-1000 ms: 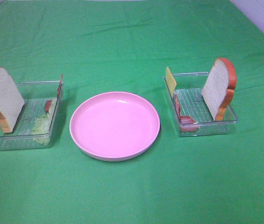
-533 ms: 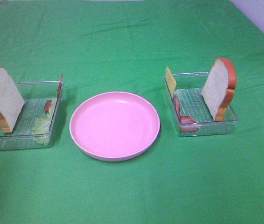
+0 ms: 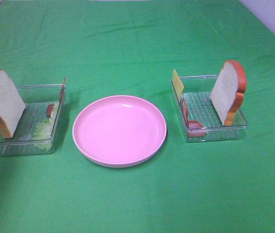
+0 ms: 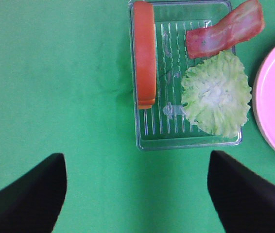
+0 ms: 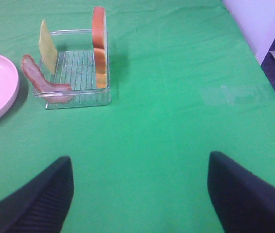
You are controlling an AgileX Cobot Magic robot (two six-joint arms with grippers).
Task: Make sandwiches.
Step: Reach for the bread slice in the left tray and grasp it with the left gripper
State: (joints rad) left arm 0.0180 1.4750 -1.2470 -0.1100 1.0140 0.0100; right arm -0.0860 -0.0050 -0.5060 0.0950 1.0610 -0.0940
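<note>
No stacked sandwiches are in view; the parts stand apart in two clear trays. The left tray holds an upright bread slice, lettuce and a bacon strip. The right tray holds a bread slice, a cheese slice and bacon. My left gripper hangs open above the cloth just short of its tray of bread, lettuce and bacon. My right gripper is open, well back from its tray.
A round pink plate sits between the trays with nothing on it. Green cloth covers the whole table. A white wall and the table's edge show at the far right. Neither arm appears in the high view.
</note>
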